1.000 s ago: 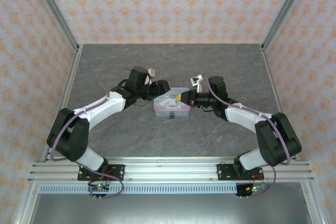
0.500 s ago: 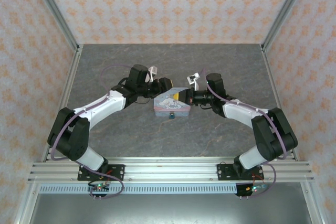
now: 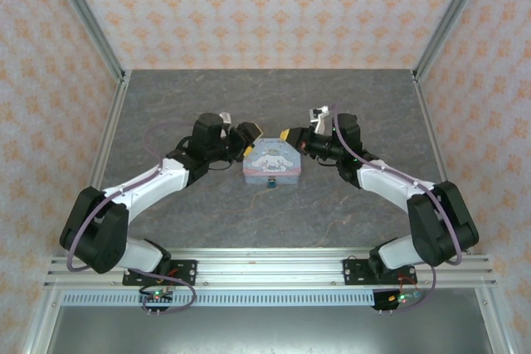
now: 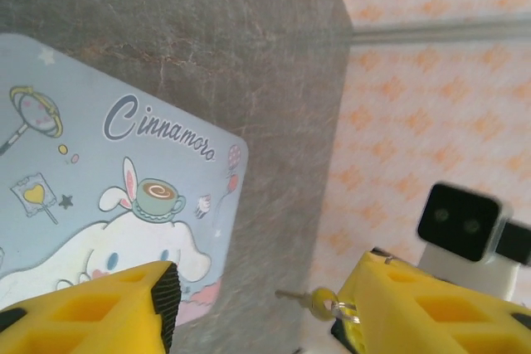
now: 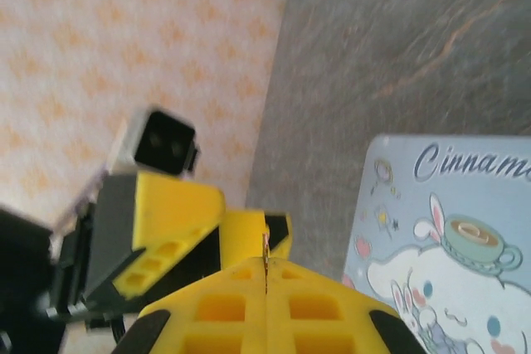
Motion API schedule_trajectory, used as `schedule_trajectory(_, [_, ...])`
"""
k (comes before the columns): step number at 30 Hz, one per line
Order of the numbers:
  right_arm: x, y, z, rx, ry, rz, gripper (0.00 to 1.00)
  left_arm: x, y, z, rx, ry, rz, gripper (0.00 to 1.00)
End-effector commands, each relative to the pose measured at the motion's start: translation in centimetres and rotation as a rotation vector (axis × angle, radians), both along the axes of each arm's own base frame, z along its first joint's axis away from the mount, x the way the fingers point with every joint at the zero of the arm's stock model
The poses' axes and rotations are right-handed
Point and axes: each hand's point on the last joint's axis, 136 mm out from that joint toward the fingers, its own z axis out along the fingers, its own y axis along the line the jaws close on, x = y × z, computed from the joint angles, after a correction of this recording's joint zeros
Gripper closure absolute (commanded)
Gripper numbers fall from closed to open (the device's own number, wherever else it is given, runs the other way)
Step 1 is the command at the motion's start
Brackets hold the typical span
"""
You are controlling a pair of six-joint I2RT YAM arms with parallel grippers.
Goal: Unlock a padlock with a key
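The key (image 4: pixel 307 298) juts from the clamped right hand (image 5: pixel 265 278)

padlock (image 3: pixel 271 181) too small for detail

At bottom centre, the right gripper (image 5: pixel 265 278) has its yellow fingers pressed together, with the key (image 5: pixel 265 248) a thin sliver in their seam. The left gripper (image 5: pixel 228 230) sits mid-left. The cartoon tin box (image 5: pixel 448 230) lies lower right on the grey table (image 5: pixel 398 39).
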Motion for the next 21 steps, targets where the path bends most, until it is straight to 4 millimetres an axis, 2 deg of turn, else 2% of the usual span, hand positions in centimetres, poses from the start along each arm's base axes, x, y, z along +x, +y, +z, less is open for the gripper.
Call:
schedule_trajectory(1, [2.4, -1.7, 1.7, 0.102, 0.022, -0.226, 1.00, 1.5, 0.9, 2.7, -0.207, 0.032, 0.185, 0.46])
schedule_trajectory(10, [3.7, -0.8, 3.0, 0.243, 0.059, -0.437, 1.00, 3.2, -0.2, 3.1, -0.413, 0.110, 0.317, 0.51])
schedule_trajectory(21, [3.9, 1.4, 5.4, 0.319, 0.024, -0.443, 1.00, 4.7, -1.7, 3.8, -0.524, 0.134, 0.354, 0.50])
